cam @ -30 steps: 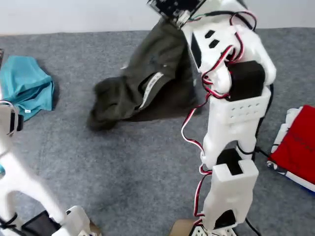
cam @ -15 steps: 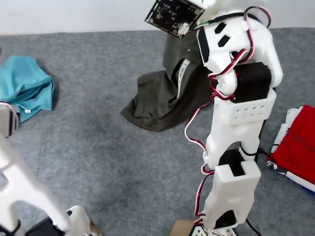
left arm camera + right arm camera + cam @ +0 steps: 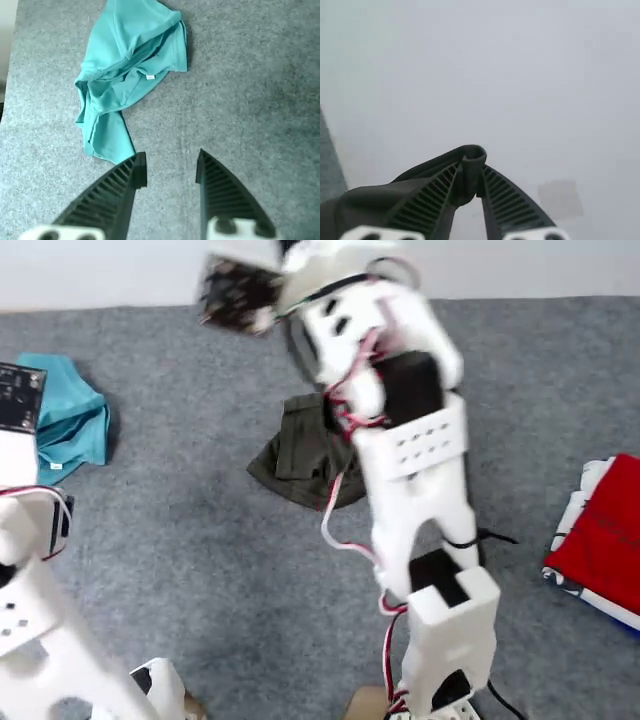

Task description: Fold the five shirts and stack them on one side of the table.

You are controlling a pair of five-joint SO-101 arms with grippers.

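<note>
Pinches a fold of the olive shirt (image 3: 472, 156) in the right hand (image 3: 476, 176), both fingers pressed together on the dark cloth, raised high with a pale wall behind the fingertips. Has the rest of that olive shirt (image 3: 295, 445) bunched in a crumpled heap on the grey tabletop (image 3: 200, 560) below the right hand, partly hidden behind the white arm in the high view, so cannot tell how the cloth runs between heap and fingers. Holds the left hand (image 3: 171, 164) with its fingers apart, pointed down over the tabletop, with the grey surface showing in the gap between the ribbed fingers (image 3: 122, 187). Faces the teal shirt (image 3: 130, 75), lying crumpled and unfolded just beyond the left hand's fingertips, its nearest hem close beside one fingertip, though cannot tell whether it touches. Shows a small white label near that shirt's middle. Has the red shirt (image 3: 605, 530) lying well apart from both hands, out past the right arm on the side away from the left hand, flat at the tabletop's edge on top of a white garment (image 3: 582, 490).
</note>
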